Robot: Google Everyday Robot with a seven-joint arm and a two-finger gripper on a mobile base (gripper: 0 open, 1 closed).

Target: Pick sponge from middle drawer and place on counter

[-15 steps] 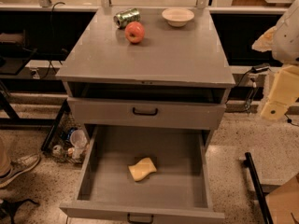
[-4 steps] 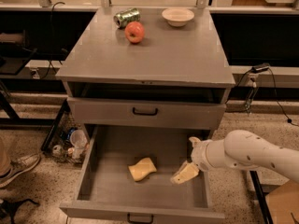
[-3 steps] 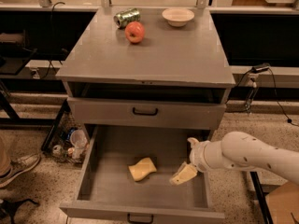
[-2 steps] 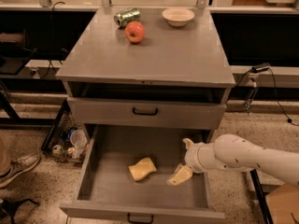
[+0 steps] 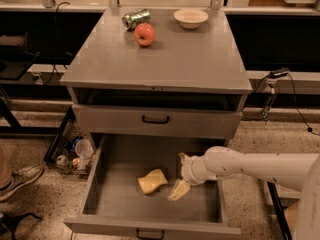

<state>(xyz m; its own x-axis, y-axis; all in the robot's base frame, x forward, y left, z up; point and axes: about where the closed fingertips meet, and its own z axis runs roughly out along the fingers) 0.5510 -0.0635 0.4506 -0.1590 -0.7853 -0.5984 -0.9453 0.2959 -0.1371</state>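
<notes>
Hand (image 5: 178, 174) crept closer, open & empty, just right of sponge (image 5: 152, 180)

No text readable; gripper (image 5: 179, 175) in middle drawer (image 5: 202, 206)

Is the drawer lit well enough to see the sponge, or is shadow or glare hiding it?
Camera view: dim, warm light; the middle drawer floor is shaded, yet the pale sponge stands out clearly; the gripper, close beside it inside the drawer, reads bright against the grey; no strong glare on the counter.
</notes>
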